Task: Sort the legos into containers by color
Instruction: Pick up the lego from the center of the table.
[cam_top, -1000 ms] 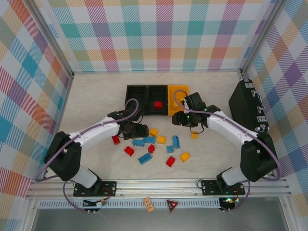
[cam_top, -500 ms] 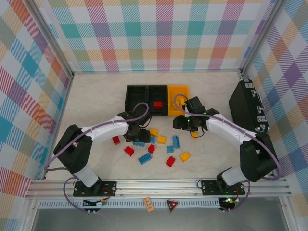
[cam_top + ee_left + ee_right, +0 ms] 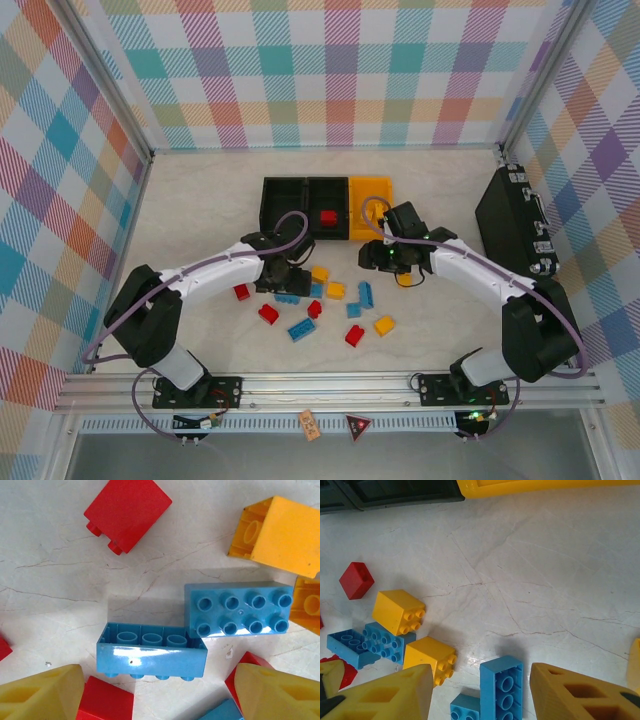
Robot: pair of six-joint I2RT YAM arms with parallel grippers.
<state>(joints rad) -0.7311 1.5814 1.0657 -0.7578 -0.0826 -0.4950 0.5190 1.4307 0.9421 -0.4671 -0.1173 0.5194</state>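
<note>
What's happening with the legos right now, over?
Left gripper open above blue bricks. Right gripper open, empty. One red brick in black bin; most others loose on table.

- The right gripper [image 3: 481, 682] hangs over the bench [image 3: 560, 570], its yellow jaws spread wide at the lower corners and gripping nothing.
- A long blue brick [image 3: 501, 685] lies on its side between the jaws, with a smaller blue brick [image 3: 465, 707] just beside it on the left.
- Further left, an upper yellow brick [image 3: 398, 611] and a lower yellow brick [image 3: 429, 659] lie on their sides.
- A pair of blue bricks [image 3: 385, 641] touch each other to the left of the two yellow ones.
- A red brick [image 3: 356, 580] sits alone, upper left.
- Along the top edge runs a yellow bin [image 3: 545, 486], with a black bin [image 3: 395, 492] to its left.
</note>
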